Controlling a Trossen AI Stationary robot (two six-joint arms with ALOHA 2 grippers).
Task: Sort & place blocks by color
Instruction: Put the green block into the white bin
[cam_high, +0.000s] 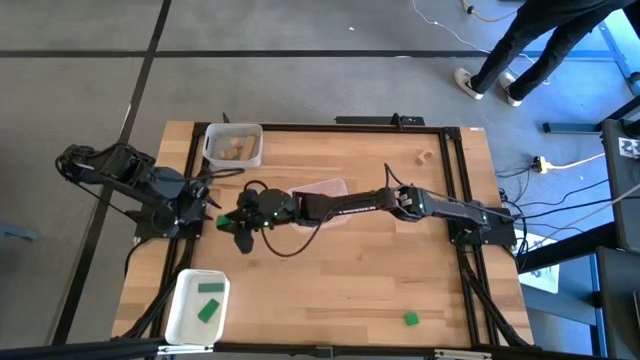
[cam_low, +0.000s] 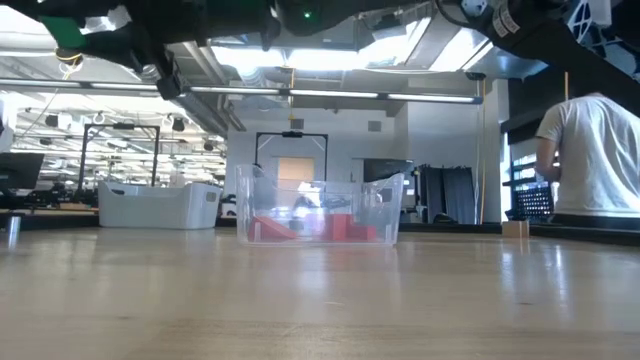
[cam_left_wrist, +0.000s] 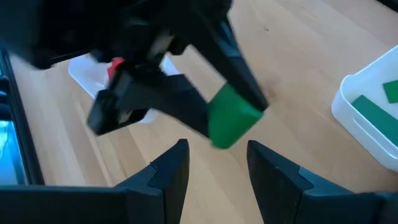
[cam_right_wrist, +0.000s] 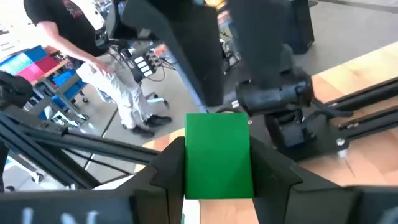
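right fingers: clamped on a green block (cam_right_wrist: 219, 155), one finger (cam_right_wrist: 166, 167) on each flat side; block held up off the worktop
right gripper (cam_high: 236, 222): reached far across to the left half of the worktop, pointing at the left gripper
left fingers: apart, nothing between them; one finger (cam_left_wrist: 169, 168) seen each side of a bare gap, the held green block (cam_left_wrist: 231, 117) just ahead of them
left gripper (cam_high: 203, 214): at the worktop's left side, facing the right gripper, tips close to it
held green block (cam_high: 222, 222): in the air between the two grippers, gripped by the right one only
white tray (cam_high: 182, 314): front-left corner of the worktop, two green blocks (cam_high: 209, 300) lying inside
clear tray, middle (cam_low: 320, 212): under the right arm, red blocks (cam_low: 345, 228) inside
clear tray, back-left (cam_high: 217, 152): tan blocks (cam_high: 233, 150) inside
loose green block (cam_high: 410, 319): alone on the worktop, front right, well apart from the trays
loose tan block (cam_high: 424, 157): back right of the worktop, alone
worktop (cam_high: 380, 280): light wood, black frame rails at left and right
person (cam_high: 545, 45): standing on the floor beyond the back-right corner; another person (cam_low: 597, 155) in a white shirt at the right edge of the low view
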